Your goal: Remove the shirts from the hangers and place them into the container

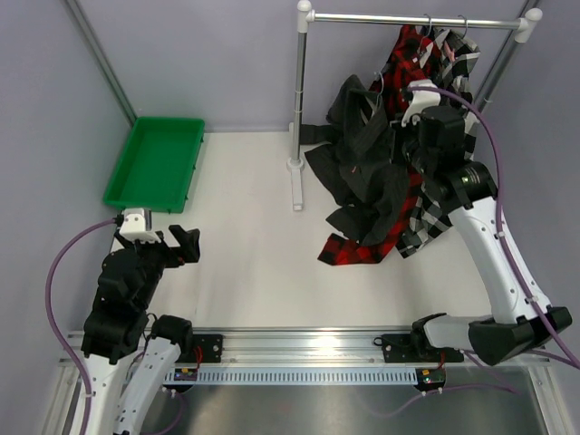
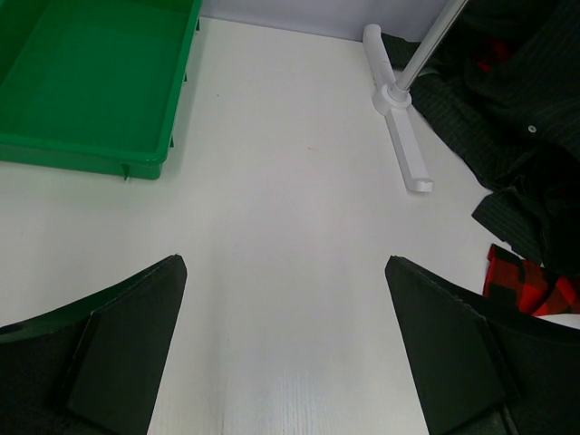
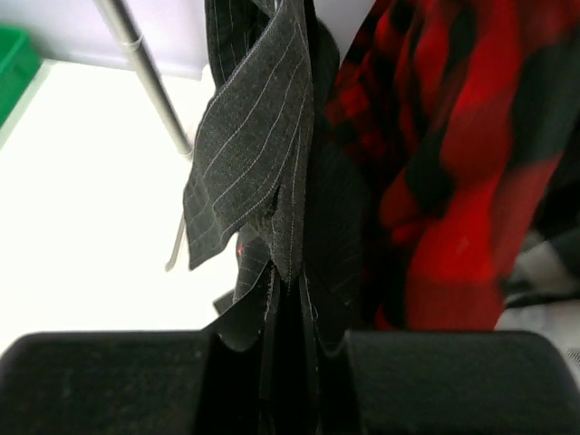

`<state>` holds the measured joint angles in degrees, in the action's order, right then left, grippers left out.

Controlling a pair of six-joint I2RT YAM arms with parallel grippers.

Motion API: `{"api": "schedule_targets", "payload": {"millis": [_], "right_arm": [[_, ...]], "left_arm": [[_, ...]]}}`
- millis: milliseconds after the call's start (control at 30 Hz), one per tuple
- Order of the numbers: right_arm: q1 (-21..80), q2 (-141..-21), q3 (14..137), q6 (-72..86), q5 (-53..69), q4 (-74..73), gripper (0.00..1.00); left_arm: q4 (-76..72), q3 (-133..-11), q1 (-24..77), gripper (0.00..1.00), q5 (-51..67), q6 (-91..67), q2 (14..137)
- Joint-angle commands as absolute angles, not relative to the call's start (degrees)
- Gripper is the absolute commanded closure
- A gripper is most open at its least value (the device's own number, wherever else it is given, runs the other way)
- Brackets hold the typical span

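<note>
Presently, the green tray (image 1: 154,168) shows a bare floor; left gripper (image 2: 283,265) stands wide apart, holding nothing; right gripper (image 3: 281,353) pinches the charcoal shirt (image 3: 254,181).

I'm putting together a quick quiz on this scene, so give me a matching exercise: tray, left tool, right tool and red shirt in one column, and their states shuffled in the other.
Column one:
1. tray
2. left tool
3. right tool
4. red shirt

Column two:
A. shut on the charcoal shirt
B. hangs from the rail
C. empty
D. open, over the table

Pairs: 1-C, 2-D, 3-A, 4-B.
</note>
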<state>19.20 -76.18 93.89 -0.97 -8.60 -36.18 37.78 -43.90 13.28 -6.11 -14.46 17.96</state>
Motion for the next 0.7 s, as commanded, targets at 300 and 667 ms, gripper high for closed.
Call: {"api": "schedule_targets", "payload": {"millis": [300,667], "right_arm": [[20.74,-58.62,84.98,-0.35,13.6,-39.01,1.0],[26.89,-61.87,99.03,-0.35,25.75,-40.08,1.0]], "left_arm": [[37.53,-49.56,13.54,0.01,-3.43,-15.29,21.18],[39.11,-57.56,13.54,0.01,-1.76,-13.54,23.73]]}}
